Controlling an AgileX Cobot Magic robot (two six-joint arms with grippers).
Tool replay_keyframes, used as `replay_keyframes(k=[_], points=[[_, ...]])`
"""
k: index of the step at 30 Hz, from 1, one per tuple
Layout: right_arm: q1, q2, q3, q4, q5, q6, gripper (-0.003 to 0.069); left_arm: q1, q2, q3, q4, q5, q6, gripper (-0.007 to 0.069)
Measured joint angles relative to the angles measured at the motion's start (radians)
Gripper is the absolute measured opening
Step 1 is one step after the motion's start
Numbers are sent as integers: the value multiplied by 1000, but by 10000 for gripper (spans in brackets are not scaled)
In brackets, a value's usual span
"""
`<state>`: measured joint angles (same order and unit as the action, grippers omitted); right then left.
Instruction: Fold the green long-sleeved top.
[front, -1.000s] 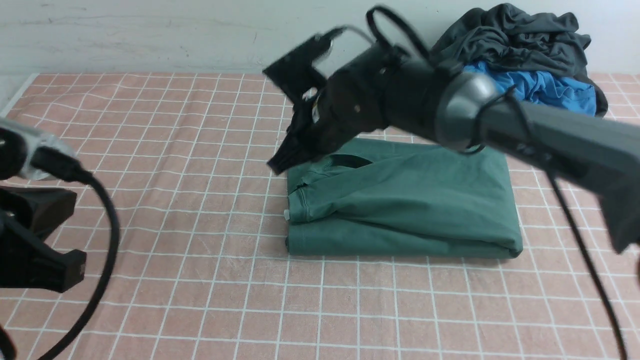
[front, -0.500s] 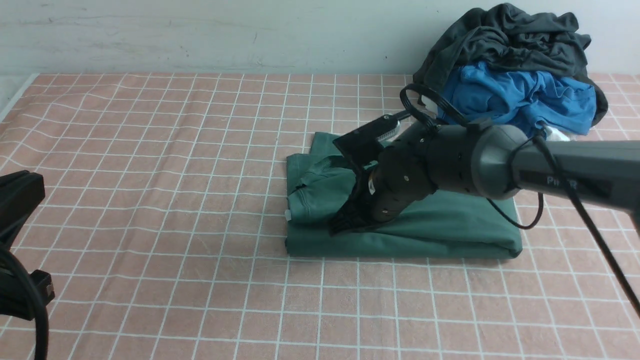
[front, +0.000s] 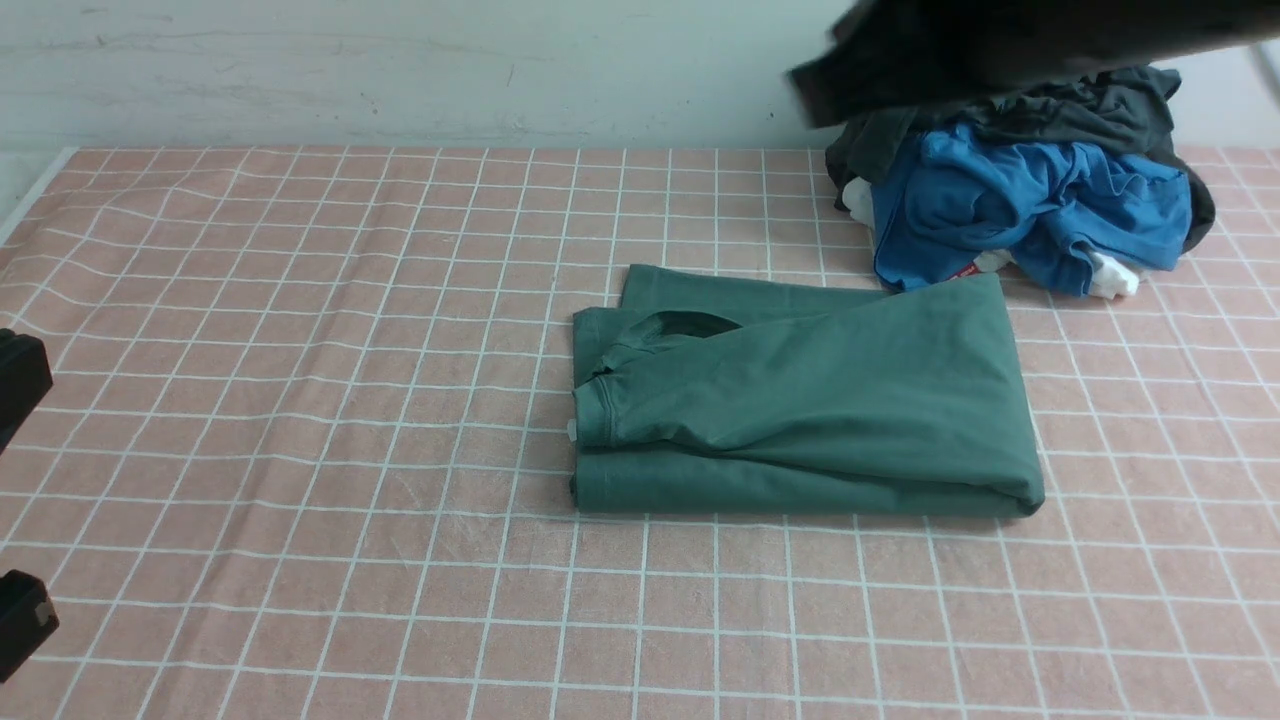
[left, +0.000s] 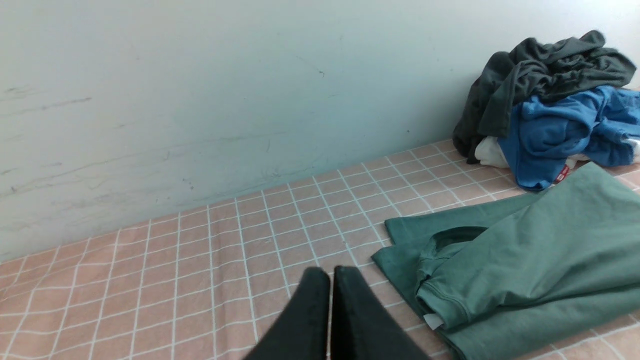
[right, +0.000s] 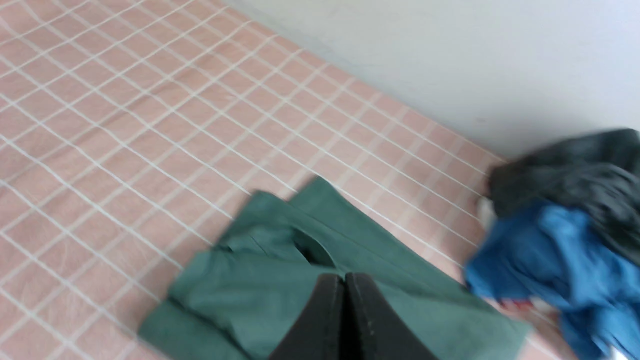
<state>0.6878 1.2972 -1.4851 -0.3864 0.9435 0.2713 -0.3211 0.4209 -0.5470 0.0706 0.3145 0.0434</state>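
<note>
Top (front: 800, 400) lies folded mid-table, untouched; right end effector (right: 344, 280) clenched empty above it, left end effector (left: 330, 275) clenched, to its left.

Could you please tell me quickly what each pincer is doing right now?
Left pincer: closed, holding nothing.
Right pincer: closed, holding nothing, above the green long-sleeved top.

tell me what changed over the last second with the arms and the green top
The right arm, which was low over the green long-sleeved top with its right gripper shut at the collar side, has swung up and away toward the far right. The left arm has pulled back toward the left edge; its left gripper is shut. Nothing was gripped or released. The folded top and the clothes pile stayed put.
</note>
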Motion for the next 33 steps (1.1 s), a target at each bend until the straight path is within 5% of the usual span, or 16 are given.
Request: replay_keyframes(k=[5, 14, 24, 33], points=[[0, -355, 362, -16, -5, 56, -14, -19, -5, 0, 1, 27, 0, -3], [0, -873, 1120, -56, -420, 311, -14, -19, -5, 0, 4, 28, 0, -3], [0, -1042, 1274, -68, -656, 354, -14, -19, -5, 0, 4, 28, 0, -3], [0, -1048, 1311, -134, -520, 354, -14, -19, -5, 0, 4, 28, 0, -3]])
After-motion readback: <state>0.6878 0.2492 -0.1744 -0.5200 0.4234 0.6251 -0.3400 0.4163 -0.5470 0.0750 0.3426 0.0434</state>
